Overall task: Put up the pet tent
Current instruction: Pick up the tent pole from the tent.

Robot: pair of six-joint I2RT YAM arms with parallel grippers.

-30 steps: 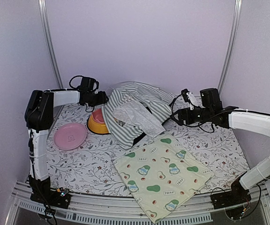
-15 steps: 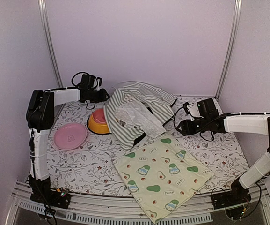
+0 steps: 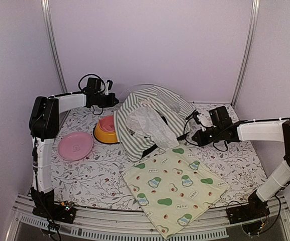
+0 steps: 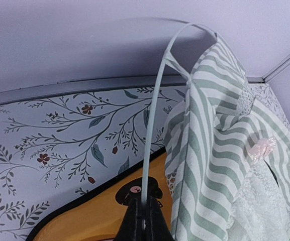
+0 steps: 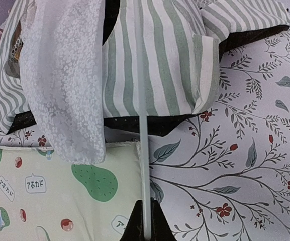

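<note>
At the pet tent's (image 3: 171,103) sides, left gripper (image 4: 142,213) and right gripper (image 5: 146,222) clamp its springy poles (image 4: 152,115), which may slip free.

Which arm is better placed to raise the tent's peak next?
Left, probably. The left gripper is shut on the arching pole carrying the top of the pet tent; the right gripper pinches a pole arching up over it.

Striped pet tent (image 3: 129,135) slumps mid-table (poles (image 4: 152,125) bowed), lace curtain (image 3: 152,125) draped.
</note>
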